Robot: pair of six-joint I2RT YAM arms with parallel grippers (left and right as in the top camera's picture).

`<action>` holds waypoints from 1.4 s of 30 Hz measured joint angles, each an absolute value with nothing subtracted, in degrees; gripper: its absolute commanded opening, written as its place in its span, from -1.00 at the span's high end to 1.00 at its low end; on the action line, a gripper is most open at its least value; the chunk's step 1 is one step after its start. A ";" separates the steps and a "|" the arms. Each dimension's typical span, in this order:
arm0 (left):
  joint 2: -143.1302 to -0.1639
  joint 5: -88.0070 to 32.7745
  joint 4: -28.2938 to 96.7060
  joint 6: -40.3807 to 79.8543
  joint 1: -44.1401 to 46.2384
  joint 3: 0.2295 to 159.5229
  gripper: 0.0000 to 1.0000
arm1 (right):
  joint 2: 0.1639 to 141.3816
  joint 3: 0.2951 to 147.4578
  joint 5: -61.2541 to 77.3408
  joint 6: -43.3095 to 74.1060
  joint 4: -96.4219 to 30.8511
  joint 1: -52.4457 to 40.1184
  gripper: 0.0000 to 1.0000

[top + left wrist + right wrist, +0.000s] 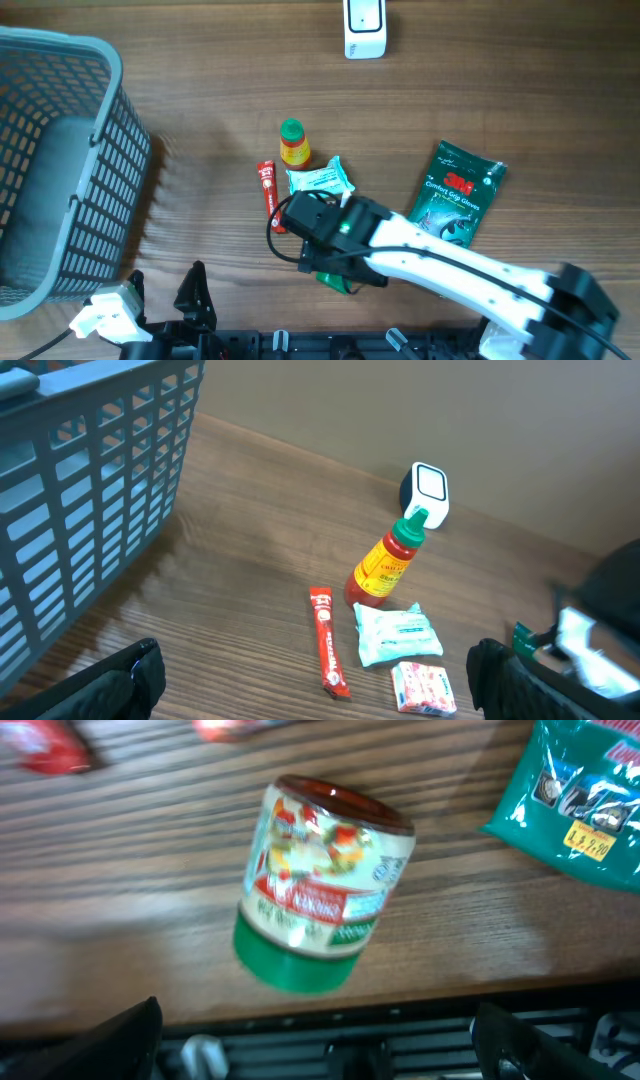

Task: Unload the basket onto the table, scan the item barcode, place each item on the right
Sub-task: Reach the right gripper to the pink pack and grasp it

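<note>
A small jar [318, 885] with a green lid and a red, white and green label lies on its side on the wood table near the front edge. My right gripper [320, 1040] hovers just over it, open, with nothing between its fingers. From overhead only a green sliver of the jar [336, 282] shows under the right gripper [335, 268]. The white barcode scanner [364, 28] stands at the far edge, also visible as the scanner [428, 495] in the left wrist view. My left gripper [320, 690] stays open and empty at the front left, the same left gripper [165, 290] overhead.
A grey mesh basket [60, 170] fills the left side. A sauce bottle [293, 143], a red stick packet [268, 193], a mint tissue pack [320, 178] and a pink pack [424, 688] cluster mid-table. A green glove pack [458, 193] lies to the right.
</note>
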State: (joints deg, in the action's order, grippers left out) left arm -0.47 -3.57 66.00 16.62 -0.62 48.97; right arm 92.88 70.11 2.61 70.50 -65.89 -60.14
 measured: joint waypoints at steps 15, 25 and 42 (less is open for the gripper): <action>-0.47 -3.57 66.02 16.62 -0.62 48.97 -1.00 | 107.11 67.94 9.37 73.71 -62.00 -60.71 -0.97; -0.47 -3.57 66.02 16.62 -0.62 48.97 -1.00 | 107.74 63.11 14.90 71.77 -56.23 -59.31 -0.53; -0.47 -3.57 66.02 16.60 -0.62 48.97 -1.00 | 107.68 63.72 56.03 30.26 -73.73 -41.21 -0.36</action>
State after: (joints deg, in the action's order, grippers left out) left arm -0.47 -3.57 66.02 16.60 -0.62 48.97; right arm 107.68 63.72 56.03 30.26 -73.73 -41.21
